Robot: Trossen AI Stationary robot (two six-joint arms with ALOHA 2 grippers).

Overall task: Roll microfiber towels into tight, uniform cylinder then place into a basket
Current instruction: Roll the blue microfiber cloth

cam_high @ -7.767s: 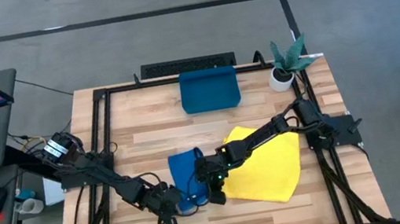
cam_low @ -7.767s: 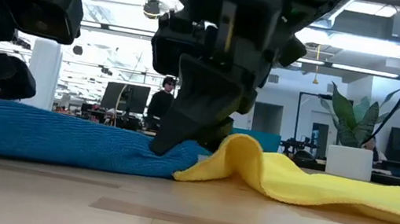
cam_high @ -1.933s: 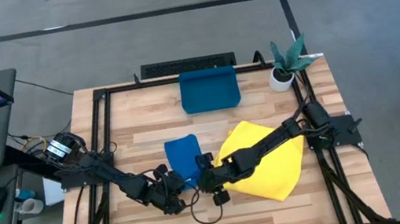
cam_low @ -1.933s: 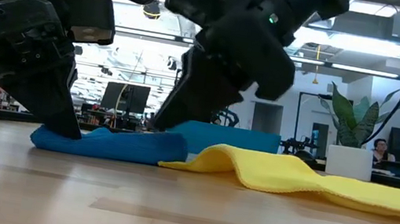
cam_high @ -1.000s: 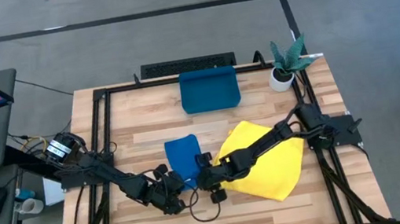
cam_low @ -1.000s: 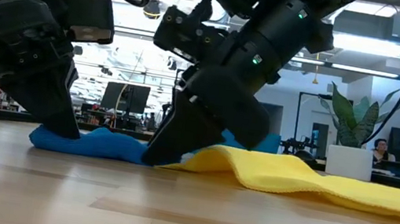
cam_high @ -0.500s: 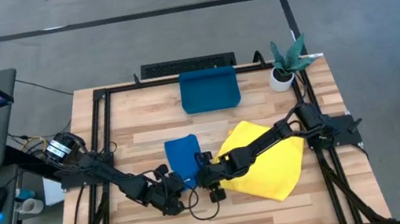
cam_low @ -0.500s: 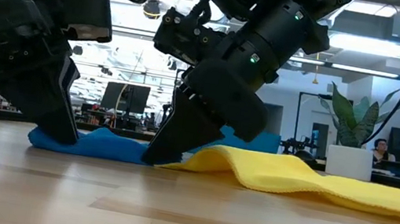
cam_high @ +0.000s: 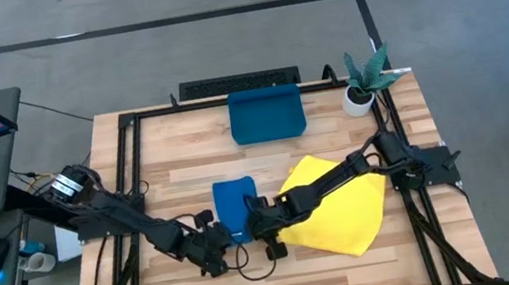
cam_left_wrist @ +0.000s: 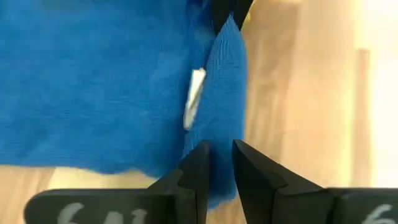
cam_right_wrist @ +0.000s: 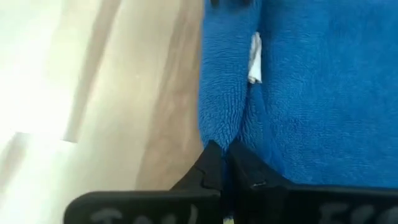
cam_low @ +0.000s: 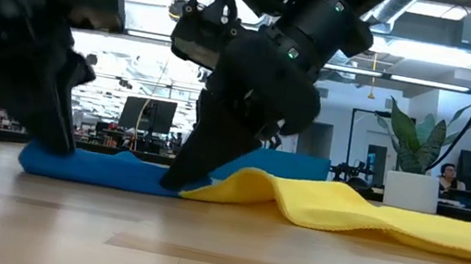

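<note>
The royal blue towel (cam_high: pixel 234 204) lies folded flat on the table's middle, and its right edge meets the bright yellow towel (cam_high: pixel 343 206), which is spread out beside it. My left gripper (cam_high: pixel 219 241) is at the blue towel's near left corner and my right gripper (cam_high: pixel 253 228) at its near right corner. Both slant down, but only the right one is shut on cloth. In the low view the left gripper (cam_low: pixel 55 148) and the right gripper (cam_low: pixel 174 179) stand at the two ends of the blue towel (cam_low: pixel 108 171). The teal basket (cam_high: pixel 267 116) stands at the far edge. My left gripper, part open, has a raised fold at the blue towel's near edge (cam_left_wrist: pixel 221 163) between its two fingers, slanting down from the near left. The rest of the towel lies on the table. One layer or several, I cannot tell. My right gripper pinches a ridge of cloth at the blue towel's near edge (cam_right_wrist: pixel 221 135) between its shut fingers (cam_right_wrist: pixel 210 163), slanting down from the right. The ridge runs away from the fingers, and the towel rests flat on the table around it.
A small white pot with a green plant (cam_high: pixel 361 84) stands at the far right corner, right of the basket. Bare wood lies between the towels and the basket, and along the near edge. A dark metal frame (cam_high: pixel 129 181) borders the tabletop.
The blue towel has slid a little away from the table's near edge, and its left end has moved rightward in the low view. Both grippers have stayed at its near edge. The right gripper has turned markedly.
</note>
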